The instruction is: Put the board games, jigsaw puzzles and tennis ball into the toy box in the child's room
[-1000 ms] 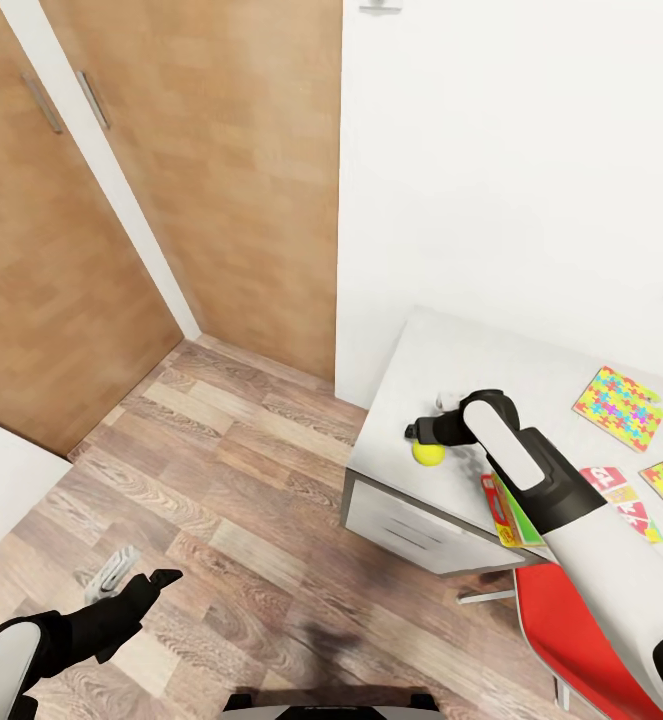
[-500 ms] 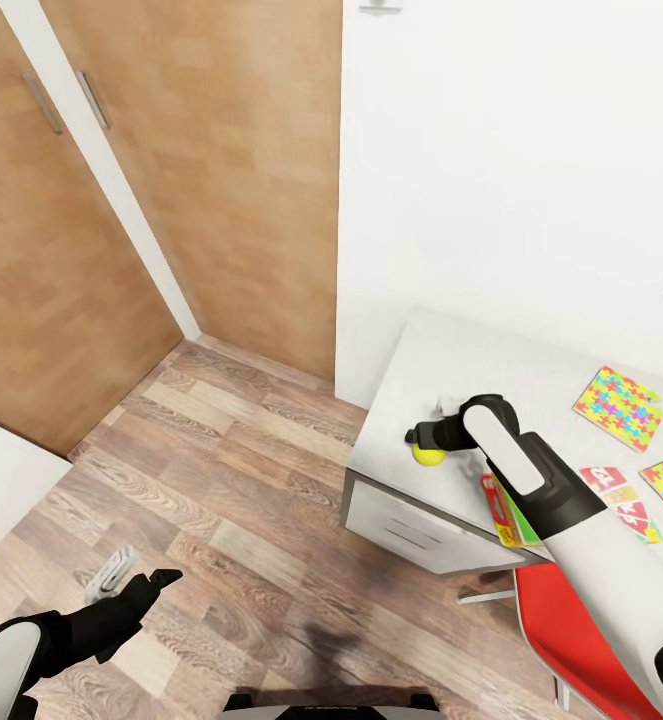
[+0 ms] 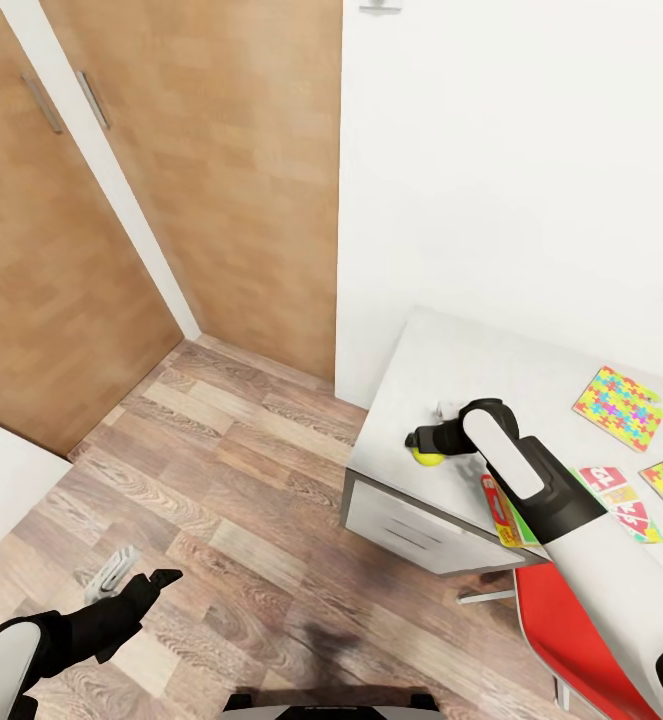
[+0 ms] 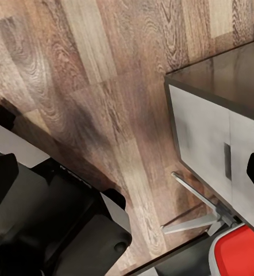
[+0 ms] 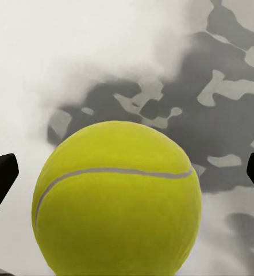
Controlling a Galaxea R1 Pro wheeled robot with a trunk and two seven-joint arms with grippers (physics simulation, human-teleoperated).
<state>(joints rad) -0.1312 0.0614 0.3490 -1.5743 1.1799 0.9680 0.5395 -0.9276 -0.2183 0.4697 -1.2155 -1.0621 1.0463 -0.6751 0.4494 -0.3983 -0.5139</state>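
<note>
Head view: the right gripper point(image 3: 423, 437) hangs over the tennis ball point(image 3: 430, 457) at the near corner of the table point(image 3: 451, 355); a jigsaw puzzle point(image 3: 618, 407) and a board game point(image 3: 504, 513) lie further along. The left gripper point(image 3: 131, 582) is parked low over the floor point(image 3: 221, 470), fingers apart. Left wrist view: floor and cabinet point(image 4: 210, 144). Right wrist view: the ball point(image 5: 116, 199) sits between spread, non-contacting fingertips point(image 5: 0, 175). Recommended: descend until the pads bracket the ball's widest part, then close slowly so it cannot roll off the edge.

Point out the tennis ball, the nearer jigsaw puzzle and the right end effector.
tennis ball point(image 5: 116, 198): right wrist view, middle of its felt.
jigsaw puzzle point(image 3: 618, 407): head view, centre of the square.
right end effector point(image 3: 423, 435): head view, between fingertips.
</note>
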